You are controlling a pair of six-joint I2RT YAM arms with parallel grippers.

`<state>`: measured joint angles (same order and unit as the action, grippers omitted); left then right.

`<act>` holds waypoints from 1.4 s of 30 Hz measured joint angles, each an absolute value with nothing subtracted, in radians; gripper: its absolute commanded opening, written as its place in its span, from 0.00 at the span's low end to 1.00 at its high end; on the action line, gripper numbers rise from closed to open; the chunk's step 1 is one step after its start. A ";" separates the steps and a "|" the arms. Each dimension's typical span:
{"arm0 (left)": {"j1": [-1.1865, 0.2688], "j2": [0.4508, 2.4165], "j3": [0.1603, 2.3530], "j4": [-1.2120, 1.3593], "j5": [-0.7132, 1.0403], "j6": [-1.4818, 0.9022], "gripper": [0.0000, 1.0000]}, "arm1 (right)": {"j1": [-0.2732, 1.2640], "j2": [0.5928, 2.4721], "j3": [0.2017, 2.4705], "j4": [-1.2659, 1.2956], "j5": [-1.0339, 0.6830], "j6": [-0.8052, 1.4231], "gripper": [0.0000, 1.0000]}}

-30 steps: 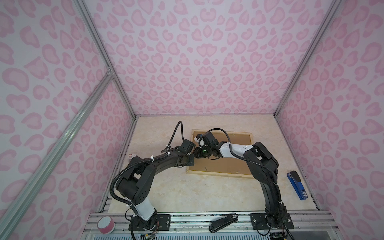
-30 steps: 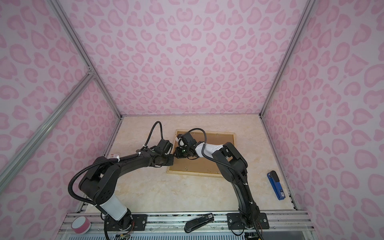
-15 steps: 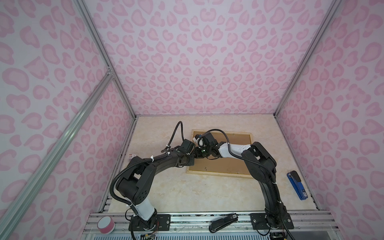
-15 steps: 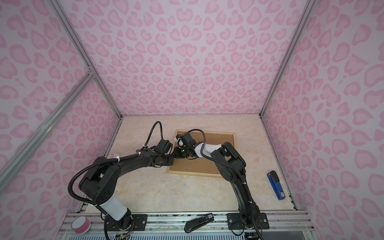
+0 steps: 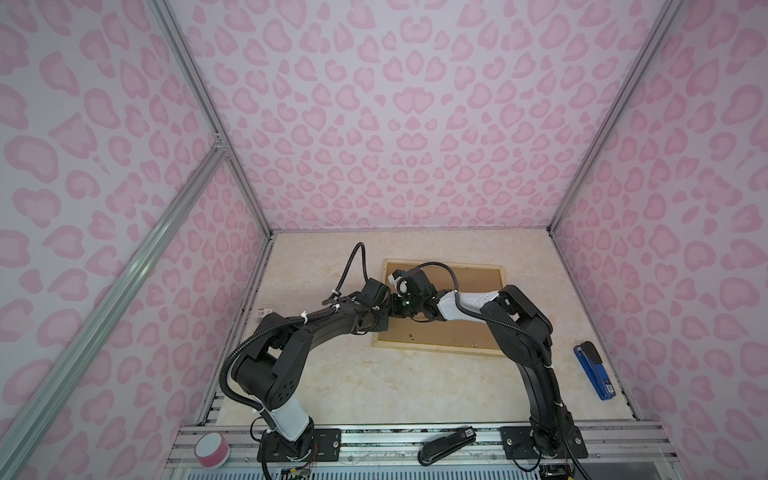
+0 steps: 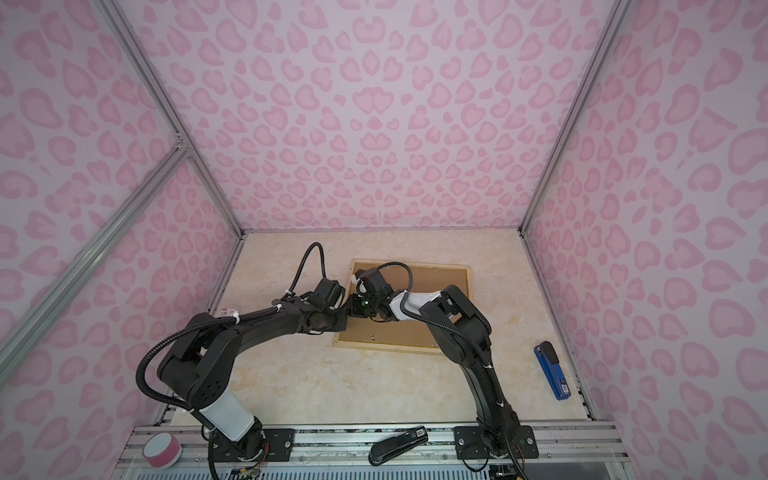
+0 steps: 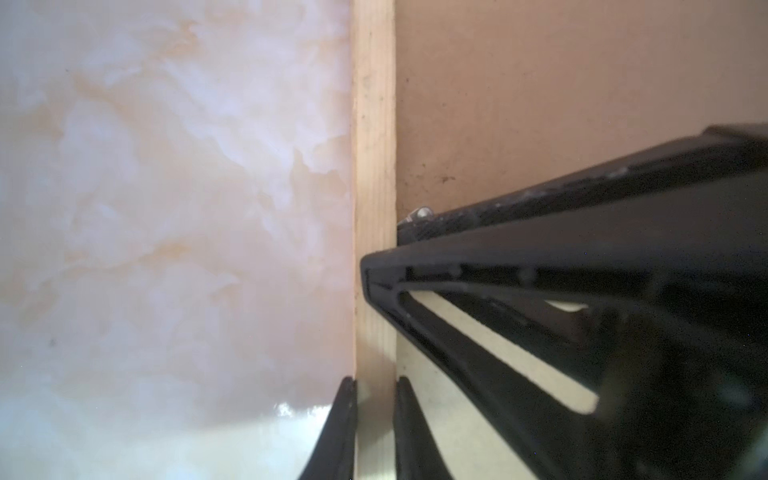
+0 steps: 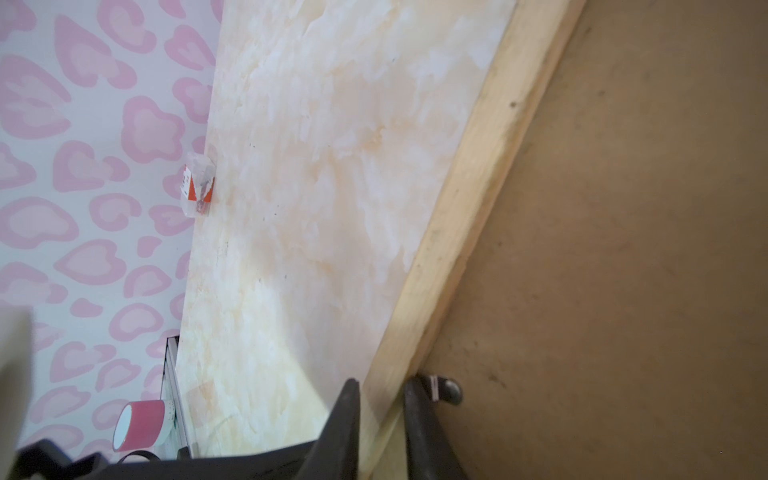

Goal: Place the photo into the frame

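Frame is laid flat near the centre of both top views on the marbled surface, with a brown backing board inside it. Its left-hand wooden strip is pinched by the jaws of the left gripper, and just beside them by those of the right gripper. A blue stapler is seen at lower right.
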<state>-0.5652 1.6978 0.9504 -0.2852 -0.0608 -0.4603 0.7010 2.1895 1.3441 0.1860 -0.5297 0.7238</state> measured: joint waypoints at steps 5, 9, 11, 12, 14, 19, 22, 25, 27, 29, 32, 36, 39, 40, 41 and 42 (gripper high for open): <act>-0.564 1.702 0.951 -0.278 -0.065 -0.463 0.15 | 0.702 2.189 1.335 0.217 -0.513 0.749 0.23; -0.564 1.703 0.952 -0.279 -0.067 -0.466 0.15 | 0.711 2.177 1.316 0.231 -0.484 0.749 0.23; -0.564 1.705 0.952 -0.279 -0.067 -0.470 0.15 | 0.717 2.168 1.301 0.240 -0.468 0.749 0.23; -0.564 1.705 0.952 -0.279 -0.067 -0.470 0.15 | 0.720 2.162 1.293 0.241 -0.460 0.749 0.23; -0.564 1.705 0.952 -0.279 -0.067 -0.471 0.14 | 0.725 2.152 1.279 0.243 -0.442 0.749 0.23; -0.564 1.706 0.952 -0.279 -0.068 -0.477 0.13 | 0.731 2.129 1.253 0.241 -0.407 0.750 0.23; -0.564 1.706 0.953 -0.279 -0.067 -0.478 0.13 | 0.732 2.130 1.259 0.232 -0.400 0.750 0.23; -0.564 1.705 0.953 -0.279 -0.067 -0.480 0.12 | 0.733 2.140 1.276 0.225 -0.390 0.750 0.23; -0.564 1.705 0.952 -0.279 -0.067 -0.483 0.12 | 0.733 2.143 1.281 0.223 -0.384 0.750 0.23; -0.565 1.705 0.952 -0.279 -0.067 -0.486 0.12 | 0.733 2.144 1.283 0.223 -0.378 0.752 0.23; -0.565 1.704 0.952 -0.279 -0.067 -0.489 0.12 | 0.734 2.149 1.292 0.220 -0.368 0.754 0.23; -0.568 1.705 0.952 -0.279 -0.068 -0.490 0.12 | 0.736 2.152 1.298 0.215 -0.361 0.766 0.23; -0.570 1.705 0.952 -0.279 -0.073 -0.493 0.12 | 0.738 2.154 1.299 0.214 -0.360 0.767 0.23; -0.571 1.705 0.952 -0.279 -0.075 -0.493 0.11 | 0.738 2.155 1.299 0.215 -0.360 0.768 0.23; -0.572 1.705 0.952 -0.279 -0.075 -0.493 0.12 | 0.739 2.156 1.299 0.215 -0.360 0.770 0.23; -0.572 1.705 0.952 -0.279 -0.076 -0.493 0.11 | 0.739 2.157 1.299 0.217 -0.361 0.776 0.23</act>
